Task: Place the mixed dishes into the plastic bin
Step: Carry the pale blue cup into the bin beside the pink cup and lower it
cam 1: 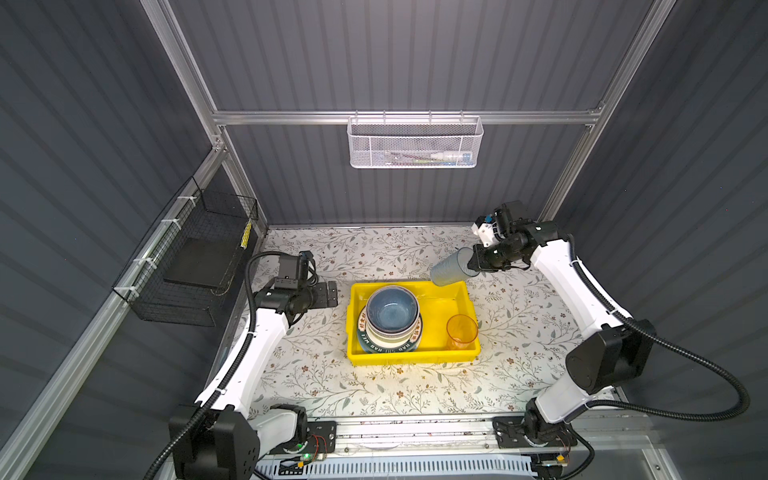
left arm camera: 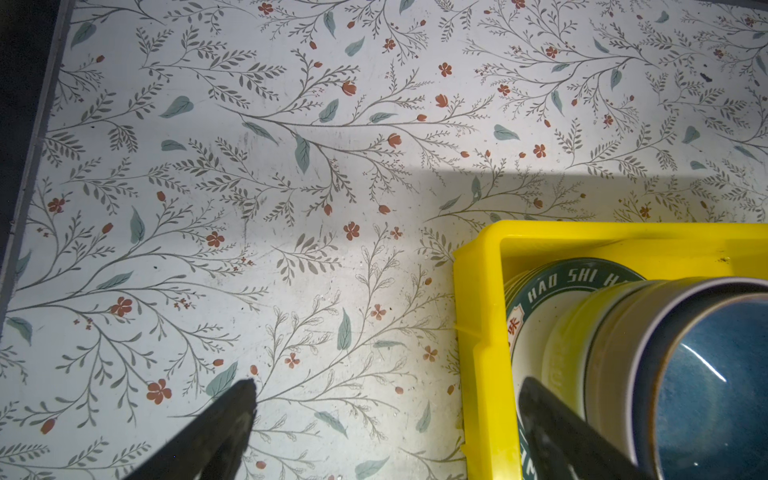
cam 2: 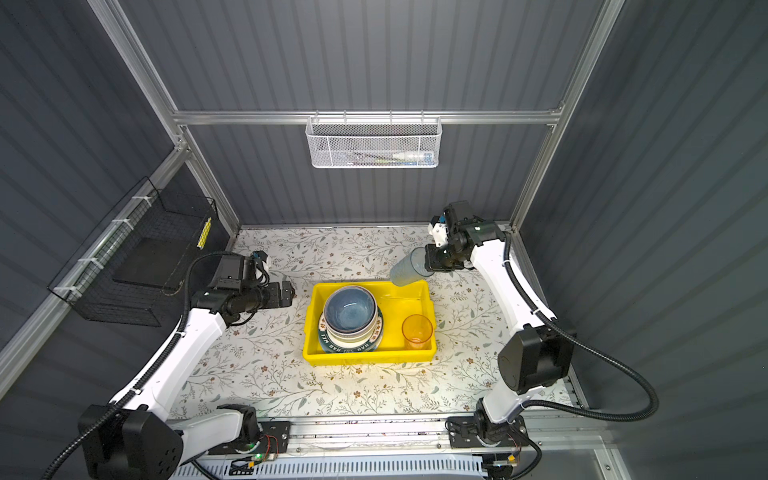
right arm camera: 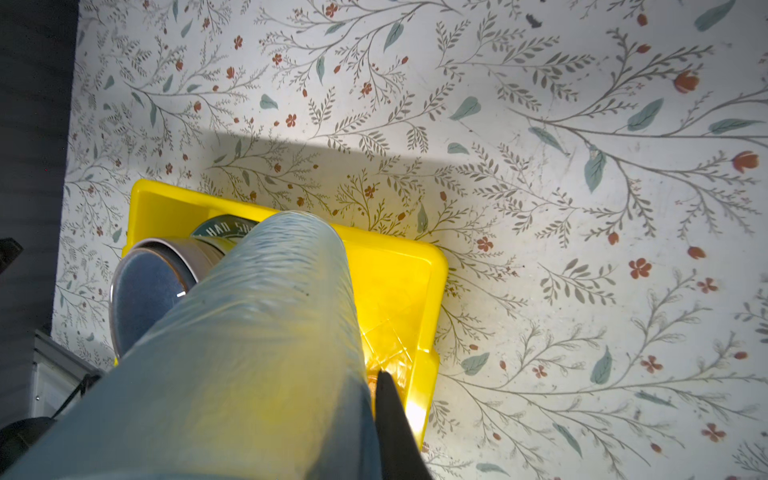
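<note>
The yellow plastic bin [cam 1: 415, 358] [cam 2: 370, 356] sits mid-table. In its left half, plates and bowls are stacked with a blue bowl [cam 1: 391, 309] [cam 2: 349, 311] [left arm camera: 706, 395] on top and a lettered-rim plate [cam 1: 388, 347] [left arm camera: 552, 282] low in the stack. An orange-tinted tumbler [cam 1: 462, 330] [cam 2: 417, 330] stands upright in the bin's near right corner. My right gripper [cam 1: 473, 262] [cam 2: 428, 259] is shut on the rim of a translucent blue tumbler [cam 1: 451, 268] [cam 2: 409, 267] [right arm camera: 266, 332], held tilted above the bin's far right corner. My left gripper [cam 1: 330, 293] [cam 2: 286, 293] [left arm camera: 386, 386] hangs open and empty by the bin's left wall.
A white mesh basket [cam 1: 413, 143] hangs on the back wall. A black wire basket [cam 1: 195, 266] is fixed to the left wall. The floral table surface [cam 1: 374, 386] stretches around the bin, closed in by grey panel walls.
</note>
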Robot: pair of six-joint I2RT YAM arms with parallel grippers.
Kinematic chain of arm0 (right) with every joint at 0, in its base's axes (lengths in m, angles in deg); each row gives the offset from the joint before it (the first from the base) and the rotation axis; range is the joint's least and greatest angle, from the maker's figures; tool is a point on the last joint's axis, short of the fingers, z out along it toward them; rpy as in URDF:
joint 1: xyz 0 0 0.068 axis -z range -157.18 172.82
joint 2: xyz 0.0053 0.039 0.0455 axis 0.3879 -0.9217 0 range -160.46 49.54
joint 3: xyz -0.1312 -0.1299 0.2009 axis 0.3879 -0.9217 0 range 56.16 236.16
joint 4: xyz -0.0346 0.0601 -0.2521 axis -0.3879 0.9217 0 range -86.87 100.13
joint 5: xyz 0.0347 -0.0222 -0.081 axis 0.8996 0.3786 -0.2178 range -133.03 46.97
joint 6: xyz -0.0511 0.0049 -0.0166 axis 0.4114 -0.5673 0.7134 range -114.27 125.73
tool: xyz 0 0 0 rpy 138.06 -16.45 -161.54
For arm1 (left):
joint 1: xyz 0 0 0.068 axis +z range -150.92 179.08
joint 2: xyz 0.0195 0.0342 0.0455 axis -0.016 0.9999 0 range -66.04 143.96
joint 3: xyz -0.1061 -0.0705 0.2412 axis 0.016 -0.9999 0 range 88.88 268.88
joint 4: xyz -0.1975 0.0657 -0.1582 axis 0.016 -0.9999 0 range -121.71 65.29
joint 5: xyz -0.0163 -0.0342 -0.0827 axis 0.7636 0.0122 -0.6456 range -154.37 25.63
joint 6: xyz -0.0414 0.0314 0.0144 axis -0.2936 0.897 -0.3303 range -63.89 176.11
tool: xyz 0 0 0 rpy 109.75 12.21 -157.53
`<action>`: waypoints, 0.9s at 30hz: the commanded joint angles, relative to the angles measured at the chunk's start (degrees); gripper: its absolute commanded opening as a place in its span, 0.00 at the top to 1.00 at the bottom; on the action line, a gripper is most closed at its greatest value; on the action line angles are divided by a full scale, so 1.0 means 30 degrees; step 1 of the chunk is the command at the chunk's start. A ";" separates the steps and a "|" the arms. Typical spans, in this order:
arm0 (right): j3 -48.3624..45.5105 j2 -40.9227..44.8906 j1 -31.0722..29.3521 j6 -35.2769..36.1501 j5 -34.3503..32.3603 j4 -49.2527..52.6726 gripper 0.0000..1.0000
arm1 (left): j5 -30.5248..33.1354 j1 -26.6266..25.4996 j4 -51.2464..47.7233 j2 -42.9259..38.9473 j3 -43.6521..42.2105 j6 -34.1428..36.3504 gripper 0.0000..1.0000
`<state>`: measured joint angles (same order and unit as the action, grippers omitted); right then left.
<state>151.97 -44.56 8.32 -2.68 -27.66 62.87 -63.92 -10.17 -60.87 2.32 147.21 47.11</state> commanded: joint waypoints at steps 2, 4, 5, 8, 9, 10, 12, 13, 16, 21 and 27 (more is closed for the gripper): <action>0.0448 -0.0176 -0.0248 0.0139 -0.2191 0.2033 1.00 | -0.0317 0.0156 -0.0003 -0.0453 -0.0223 0.0097 0.00; 0.0383 -0.0235 -0.0364 0.0143 -0.2191 0.2178 1.00 | -0.0409 0.0156 -0.0012 -0.0432 -0.0238 0.0089 0.00; 0.0289 -0.0243 -0.0450 0.0167 -0.2082 0.2150 1.00 | -0.0440 0.0156 -0.0016 -0.0400 -0.0223 0.0099 0.00; 0.0391 -0.0580 -0.0741 0.0280 -0.2343 0.2460 1.00 | -0.0472 0.0156 -0.0021 -0.0367 -0.0223 0.0097 0.00; 0.0508 -0.0791 -0.0818 0.0333 -0.2560 0.2640 1.00 | -0.0472 0.0156 -0.0005 -0.0359 -0.0223 0.0089 0.00; 0.0664 -0.1020 -0.0874 0.0368 -0.2830 0.2783 1.00 | -0.0472 0.0156 0.0012 -0.0367 -0.0223 0.0093 0.00; 0.0949 -0.1558 -0.0993 0.0364 -0.3551 0.2965 1.00 | -0.0472 0.0156 -0.0020 -0.0368 -0.0212 0.0097 0.00; 0.1092 -0.1894 -0.1028 0.0340 -0.3988 0.2994 1.00 | -0.0486 0.0156 -0.0016 -0.0368 -0.0221 0.0096 0.00; 0.1925 -0.3071 -0.1212 0.0434 -0.4494 0.3522 1.00 | -0.0465 0.0156 -0.0018 -0.0457 -0.0224 0.0098 0.00; 0.2746 -0.4485 -0.1731 0.0257 -0.5603 0.3716 1.00 | -0.0275 0.0156 -0.0049 -0.0537 -0.0251 0.0082 0.00; 0.3276 -0.5511 -0.2207 -0.0051 -0.6872 0.3795 1.00 | -0.0267 0.0156 -0.0046 -0.0575 -0.0258 0.0094 0.00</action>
<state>159.47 -60.36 2.07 -1.93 -44.60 73.19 -64.36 -10.17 -60.85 1.77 147.21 47.11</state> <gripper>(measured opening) 0.086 0.996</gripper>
